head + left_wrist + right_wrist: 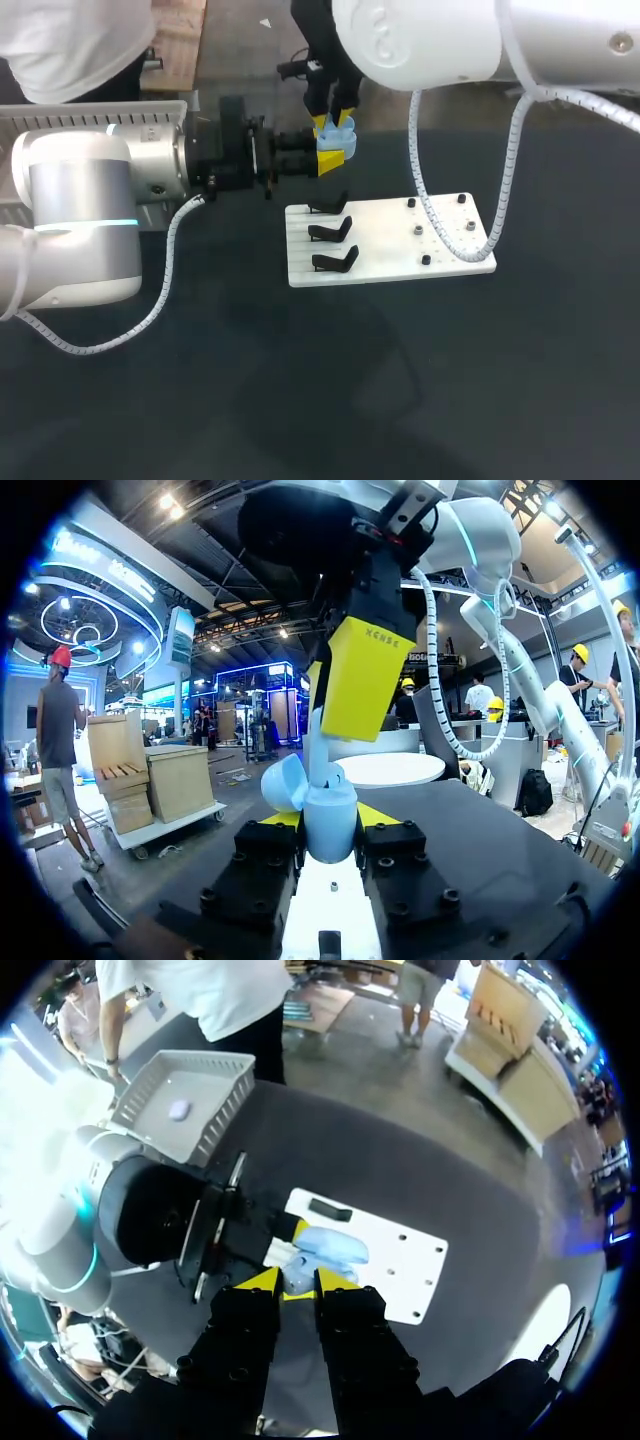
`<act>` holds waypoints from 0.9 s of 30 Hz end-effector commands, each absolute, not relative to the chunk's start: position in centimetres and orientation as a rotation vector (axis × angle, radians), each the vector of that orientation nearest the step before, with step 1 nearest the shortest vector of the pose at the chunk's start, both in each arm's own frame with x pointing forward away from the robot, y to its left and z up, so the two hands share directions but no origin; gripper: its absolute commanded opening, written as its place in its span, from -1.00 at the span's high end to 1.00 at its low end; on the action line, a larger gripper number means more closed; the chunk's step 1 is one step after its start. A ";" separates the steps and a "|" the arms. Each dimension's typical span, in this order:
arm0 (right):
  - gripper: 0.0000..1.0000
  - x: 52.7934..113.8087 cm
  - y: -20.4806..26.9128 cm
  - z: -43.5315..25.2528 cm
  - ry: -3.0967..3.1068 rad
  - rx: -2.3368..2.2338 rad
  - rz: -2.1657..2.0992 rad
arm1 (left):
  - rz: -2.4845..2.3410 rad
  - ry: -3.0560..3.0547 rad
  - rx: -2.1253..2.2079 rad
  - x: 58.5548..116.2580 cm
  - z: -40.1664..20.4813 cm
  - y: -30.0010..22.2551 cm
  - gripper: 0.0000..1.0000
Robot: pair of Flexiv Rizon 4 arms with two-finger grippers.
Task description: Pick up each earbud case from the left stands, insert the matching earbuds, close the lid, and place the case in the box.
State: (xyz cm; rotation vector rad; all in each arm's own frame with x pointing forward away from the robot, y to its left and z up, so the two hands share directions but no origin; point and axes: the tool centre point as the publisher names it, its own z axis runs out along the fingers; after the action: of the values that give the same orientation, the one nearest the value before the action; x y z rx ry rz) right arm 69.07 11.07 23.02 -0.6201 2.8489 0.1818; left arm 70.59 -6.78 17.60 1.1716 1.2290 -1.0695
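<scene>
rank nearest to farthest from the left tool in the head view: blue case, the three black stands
1. blue case, gripped in the left tool itself.
2. back stand, on the white board's far left.
3. middle stand, one row closer to the robot.
4. front stand, at the board's near edge.

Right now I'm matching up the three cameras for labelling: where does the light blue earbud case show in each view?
Head view: earbud case at top middle, directly under the right gripper, past the white board.
Left wrist view: case in the left gripper, lid open.
Right wrist view: case just ahead of the right gripper, over the board.
Shared landmark: the right gripper, right at the case in all three.
</scene>
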 end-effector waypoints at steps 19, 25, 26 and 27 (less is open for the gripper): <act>1.00 68.9 10.9 22.3 2.830 -0.615 0.196 | -1.061 1.227 1.164 70.4 17.5 -6.8 1.00; 1.00 68.9 10.9 22.3 2.831 -0.617 0.199 | -1.061 1.227 1.164 70.4 17.5 -6.8 1.00; 1.00 68.9 10.9 22.3 2.831 -0.618 0.199 | -1.061 1.227 1.164 70.4 17.5 -6.8 1.00; 1.00 68.9 10.9 22.3 2.830 -0.618 0.200 | -1.061 1.227 1.164 70.4 17.5 -6.8 1.00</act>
State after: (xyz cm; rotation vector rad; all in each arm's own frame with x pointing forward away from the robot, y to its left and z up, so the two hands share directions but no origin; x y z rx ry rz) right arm 69.00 10.97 22.33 -0.6188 2.8336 0.1977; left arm 70.59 -6.78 17.60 1.1716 1.2290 -1.0696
